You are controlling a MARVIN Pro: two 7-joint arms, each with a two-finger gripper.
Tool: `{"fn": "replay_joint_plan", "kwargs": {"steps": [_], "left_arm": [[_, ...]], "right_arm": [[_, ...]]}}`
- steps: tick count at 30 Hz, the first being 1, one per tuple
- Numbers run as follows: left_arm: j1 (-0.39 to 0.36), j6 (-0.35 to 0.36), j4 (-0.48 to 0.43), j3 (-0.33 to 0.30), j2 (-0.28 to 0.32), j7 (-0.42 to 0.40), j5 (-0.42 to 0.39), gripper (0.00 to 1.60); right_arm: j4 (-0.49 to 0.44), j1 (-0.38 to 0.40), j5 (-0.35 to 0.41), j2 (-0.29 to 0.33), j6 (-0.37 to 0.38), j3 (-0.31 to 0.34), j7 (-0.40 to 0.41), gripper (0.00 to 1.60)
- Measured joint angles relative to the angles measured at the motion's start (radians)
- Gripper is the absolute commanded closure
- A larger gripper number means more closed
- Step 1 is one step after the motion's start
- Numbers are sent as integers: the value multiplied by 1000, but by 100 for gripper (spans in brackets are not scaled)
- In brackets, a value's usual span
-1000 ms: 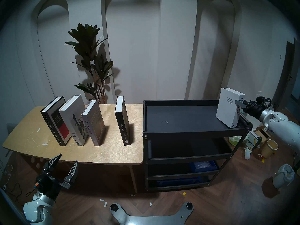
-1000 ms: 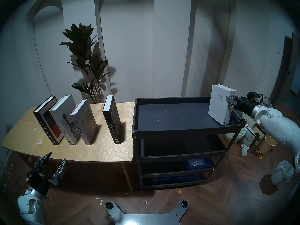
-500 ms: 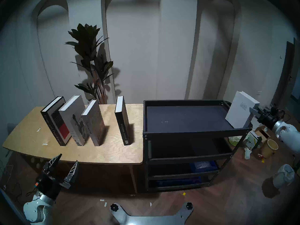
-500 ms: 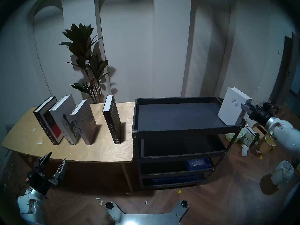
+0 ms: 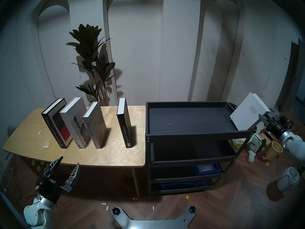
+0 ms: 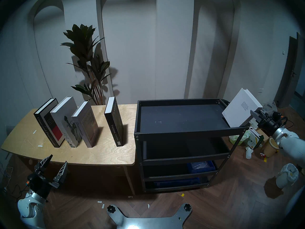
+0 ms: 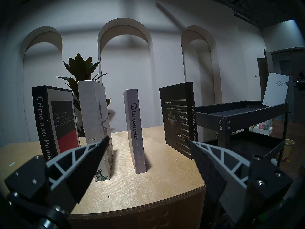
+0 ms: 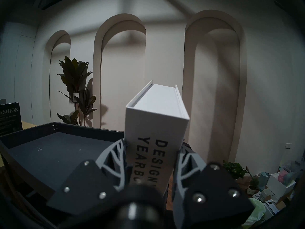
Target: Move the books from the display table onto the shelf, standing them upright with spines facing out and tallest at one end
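Currently the right gripper point(image 5: 262, 118) is clamping the tilted Design Yearbook point(image 5: 249, 111) by its spine, just beyond the black shelf point(image 5: 196, 132)'s right end.

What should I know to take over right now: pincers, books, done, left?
Right pincer: shut on the white book's spine. The book is tilted at the shelf's right end, over its rim; whether it touches the top tier is unclear.
Left pincer: open, empty, in front of the table.
On the table, upright: Crime and Punishment, Liberty, Discontent, Fashion.
Done: no book stands on the shelf.
Left: set the white book upright, spine out, then move the other four, tallest at one end.
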Motion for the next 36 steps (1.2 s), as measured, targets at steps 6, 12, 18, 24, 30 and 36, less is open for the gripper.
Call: {"fn": "replay_joint_plan", "kwargs": {"steps": [6, 12, 18, 24, 30, 36], "left_arm": [[0, 0, 0, 0, 0, 0, 0, 0], [0, 1, 0, 0, 0, 0, 0, 0], [0, 1, 0, 0, 0, 0, 0, 0], [0, 1, 0, 0, 0, 0, 0, 0], [0, 1, 0, 0, 0, -1, 0, 0], [0, 1, 0, 0, 0, -1, 0, 0]], "right_arm": [[-5, 47, -71, -31, 16, 7, -54, 160], [-48, 98, -143, -52, 48, 25, -112, 160], [-130, 128, -204, -44, 73, 26, -215, 160], [-188, 113, -210, -14, 69, 19, -300, 160], [-233, 71, -186, 29, 53, 4, -344, 160], [-261, 27, -158, 64, 25, -14, -372, 160]]}}
